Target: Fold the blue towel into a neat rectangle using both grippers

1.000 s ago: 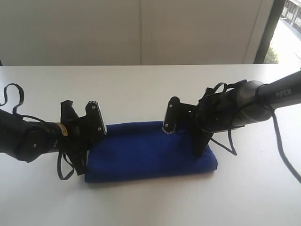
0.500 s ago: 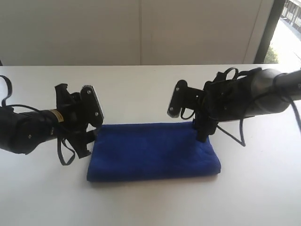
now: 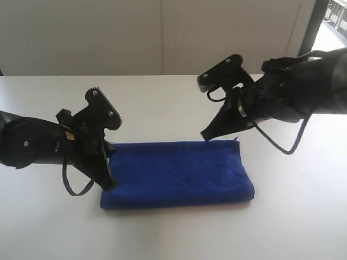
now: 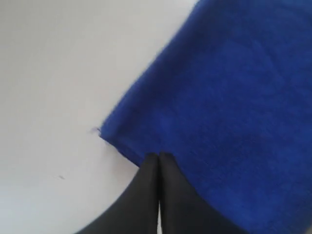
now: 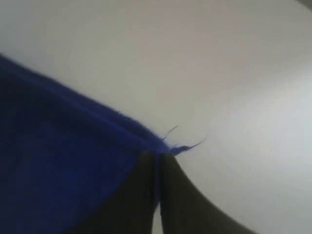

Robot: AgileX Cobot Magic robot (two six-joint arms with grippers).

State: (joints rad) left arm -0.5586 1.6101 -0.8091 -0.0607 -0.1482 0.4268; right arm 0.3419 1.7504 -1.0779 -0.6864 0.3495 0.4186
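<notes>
Newly tipped down, the right claw [image 3: 205, 135] is pinching the folded towel's [image 3: 173, 173] corner — left claw [image 3: 110, 185] moving closed above its edge; another fold likely remaining.

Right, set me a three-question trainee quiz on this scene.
1. True or false: the blue towel lies crumpled in a heap.
2. Pick one: the fingers of the left hand and the right hand are A) spread wide, B) closed together, C) wrapped round a cup.
3. How many cloths lie on the table?
Key: 1 false, it lies as a flat rectangle; 2 B; 3 one.
</notes>
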